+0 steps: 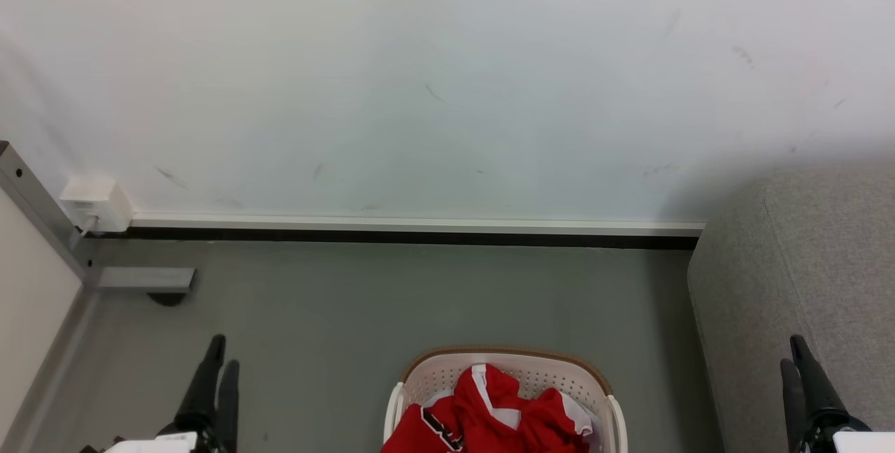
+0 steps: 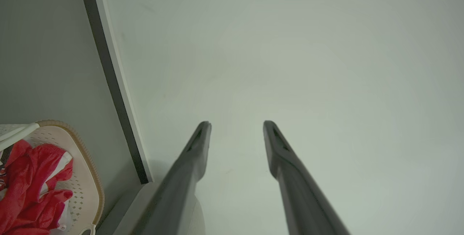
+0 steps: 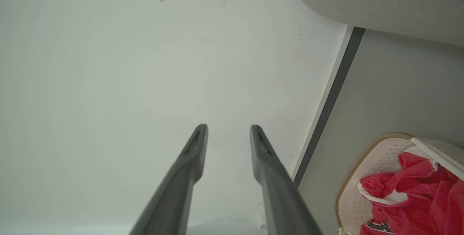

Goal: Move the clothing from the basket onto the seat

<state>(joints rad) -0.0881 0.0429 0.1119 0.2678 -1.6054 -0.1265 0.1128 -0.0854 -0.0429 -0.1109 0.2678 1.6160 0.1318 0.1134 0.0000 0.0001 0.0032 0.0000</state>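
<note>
Partly hidden, dark lettering (image 1: pixel 442 432) on clothing (image 1: pixel 500 414), unreadable

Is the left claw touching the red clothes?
Apart. Head view shows grey floor between the left claw and the bright red fabric clothes in the cream-white plastic basket.

Head view: from high up, looking forward and down at the floor (image 1: pixel 419 299) and wall (image 1: pixel 447 89); basket (image 1: pixel 433 377) at bottom centre, seat (image 1: pixel 804 264) at the right edge.
Left wrist view: looks along its fingers (image 2: pixel 195 155), facing the wall; basket at lower left.
Right wrist view: looks along its fingers (image 3: pixel 192 155), facing the wall; basket at lower right, seat at upper right.
Shared: wall, dark skirting (image 1: pixel 419 236) and basket appear in all three views.
</note>
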